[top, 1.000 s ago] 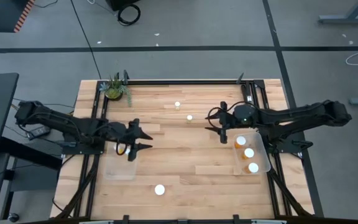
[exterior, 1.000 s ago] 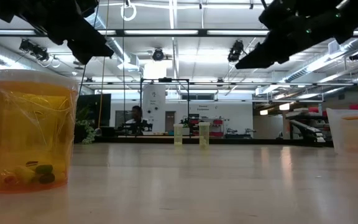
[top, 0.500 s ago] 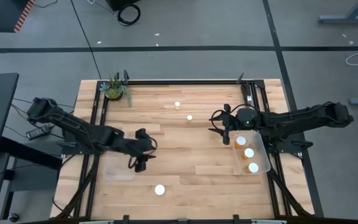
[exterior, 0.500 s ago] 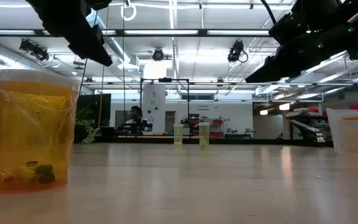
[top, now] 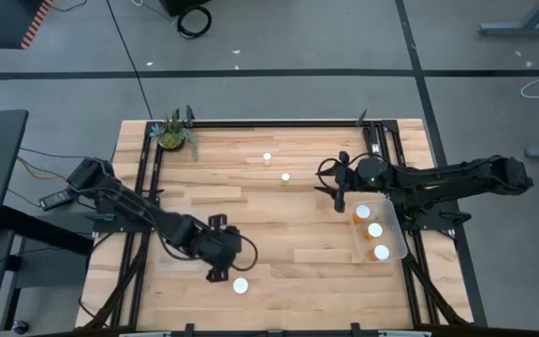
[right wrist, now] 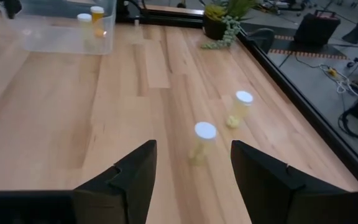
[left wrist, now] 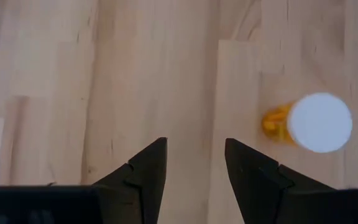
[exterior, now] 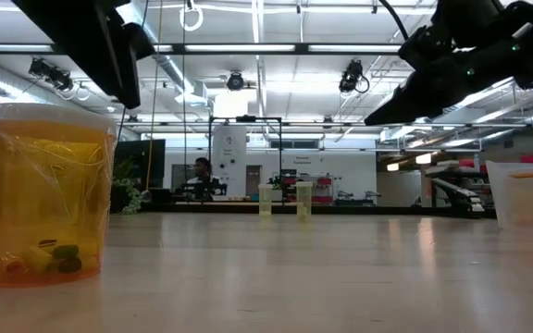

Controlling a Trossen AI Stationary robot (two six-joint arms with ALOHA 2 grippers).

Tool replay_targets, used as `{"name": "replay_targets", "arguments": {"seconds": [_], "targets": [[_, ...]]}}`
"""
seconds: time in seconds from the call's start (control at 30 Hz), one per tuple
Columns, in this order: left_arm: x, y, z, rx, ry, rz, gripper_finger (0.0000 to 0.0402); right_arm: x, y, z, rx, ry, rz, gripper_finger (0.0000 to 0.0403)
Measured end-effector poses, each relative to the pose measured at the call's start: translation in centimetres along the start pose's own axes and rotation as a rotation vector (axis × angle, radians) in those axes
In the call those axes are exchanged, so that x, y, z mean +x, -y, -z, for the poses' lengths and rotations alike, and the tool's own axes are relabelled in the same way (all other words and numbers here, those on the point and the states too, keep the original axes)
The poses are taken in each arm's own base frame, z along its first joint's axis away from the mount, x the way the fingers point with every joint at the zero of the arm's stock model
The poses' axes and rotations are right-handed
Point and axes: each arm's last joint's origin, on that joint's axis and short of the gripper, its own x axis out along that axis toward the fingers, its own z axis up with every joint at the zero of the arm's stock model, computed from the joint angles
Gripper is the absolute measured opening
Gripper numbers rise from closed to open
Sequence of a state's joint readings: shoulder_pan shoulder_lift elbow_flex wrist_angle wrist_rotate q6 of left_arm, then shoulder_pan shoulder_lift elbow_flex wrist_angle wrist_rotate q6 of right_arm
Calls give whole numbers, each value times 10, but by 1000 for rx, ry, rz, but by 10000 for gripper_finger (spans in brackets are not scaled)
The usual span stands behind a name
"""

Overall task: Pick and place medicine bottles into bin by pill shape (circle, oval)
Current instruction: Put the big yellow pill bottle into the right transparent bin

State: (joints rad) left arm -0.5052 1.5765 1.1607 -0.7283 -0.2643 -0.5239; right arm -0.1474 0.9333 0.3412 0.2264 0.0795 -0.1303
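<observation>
Amber plastic under a white cap is showing in the left wrist view, where the bottle point(left wrist: 303, 122) is standing upright on the wooden bench point(left wrist: 166, 74), off to the right of the left hand point(left wrist: 195, 163), whose fingers are spread with nothing between them. In the high view this hand point(top: 221, 271) is hovering at the lower centre of the frame, just beside the same bottle point(top: 240, 285). To do the pick well, it probably needs to shift sideways until the cap is sitting centred between the fingers, then descend straight and close on the body below the cap, so the bottle is not getting knocked over. The right hand point(top: 337, 192) is waiting right of centre, fingers also spread and empty, beside the clear bin point(top: 397, 245), which is holding three bottles. Its wrist view is showing two pale bottles point(right wrist: 204, 142) ahead of it, and a second bin point(right wrist: 67, 31) with two bottles inside, which the high view is hardly revealing. Only the low view is letting the pills be read: a few are lying at the bottom of the near amber bottle point(exterior: 49, 194).
</observation>
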Motion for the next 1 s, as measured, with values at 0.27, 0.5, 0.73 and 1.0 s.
{"name": "replay_targets", "arguments": {"seconds": [0.27, 0.5, 0.73, 1.0], "targets": [[-1, 23, -13, 4, -74, 20, 173, 0, 1, 1, 6, -9, -1, 213], [-3, 37, -14, -11, -130, 22, 204, 0, 1, 1, 13, -9, -2, 213], [11, 54, -2, -37, -228, 61, 248, 0, 1, 1, 17, -10, -3, 213], [36, 65, 5, -29, -306, 96, 255, 0, 1, 1, 26, -9, -3, 213]]}}
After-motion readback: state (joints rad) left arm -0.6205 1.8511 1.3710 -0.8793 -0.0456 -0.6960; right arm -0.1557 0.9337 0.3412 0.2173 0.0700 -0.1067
